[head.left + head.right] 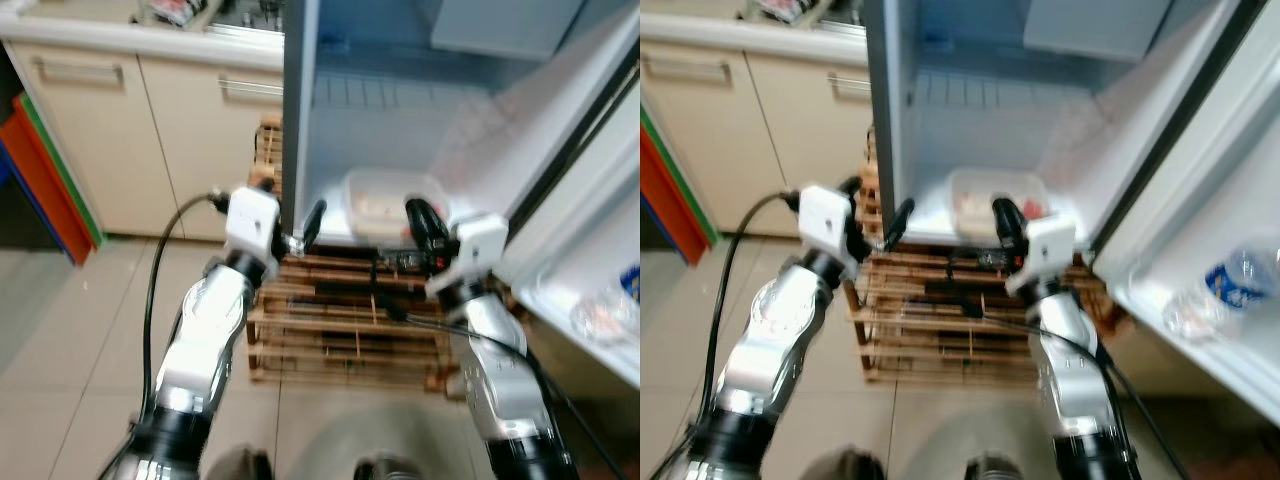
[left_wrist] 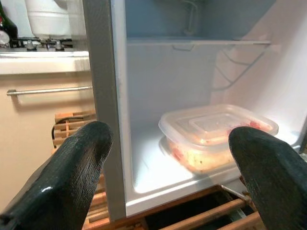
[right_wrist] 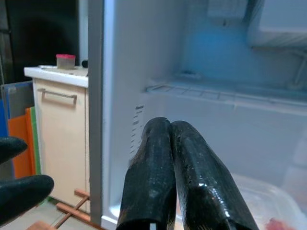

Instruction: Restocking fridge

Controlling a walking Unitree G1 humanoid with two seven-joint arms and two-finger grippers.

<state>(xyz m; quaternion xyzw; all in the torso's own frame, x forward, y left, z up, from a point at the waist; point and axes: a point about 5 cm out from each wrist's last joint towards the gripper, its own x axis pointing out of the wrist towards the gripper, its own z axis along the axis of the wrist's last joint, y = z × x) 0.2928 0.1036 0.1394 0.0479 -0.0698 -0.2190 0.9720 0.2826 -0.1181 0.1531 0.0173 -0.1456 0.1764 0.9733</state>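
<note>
The fridge [image 1: 390, 110] stands open in front of me. On its bottom shelf lies a clear lidded plastic container [image 1: 390, 198] of reddish food, also in the left wrist view [image 2: 218, 130]. My left gripper [image 1: 290, 213] is open, held at the front edge of the fridge's left wall [image 2: 103, 96], to the left of the container and apart from it. My right gripper [image 1: 421, 217] is shut and empty, its fingertips [image 3: 165, 128] pressed together just in front of the container's right part. The container's base is partly hidden behind the right gripper.
A wooden pallet [image 1: 340, 320] lies under the fridge. Cream cabinets [image 1: 100, 130] and a counter run along the left, with red, green and blue boards [image 1: 45, 170] leaning beside them. The open fridge door [image 1: 1200, 200] at the right holds a water bottle [image 1: 1240, 275].
</note>
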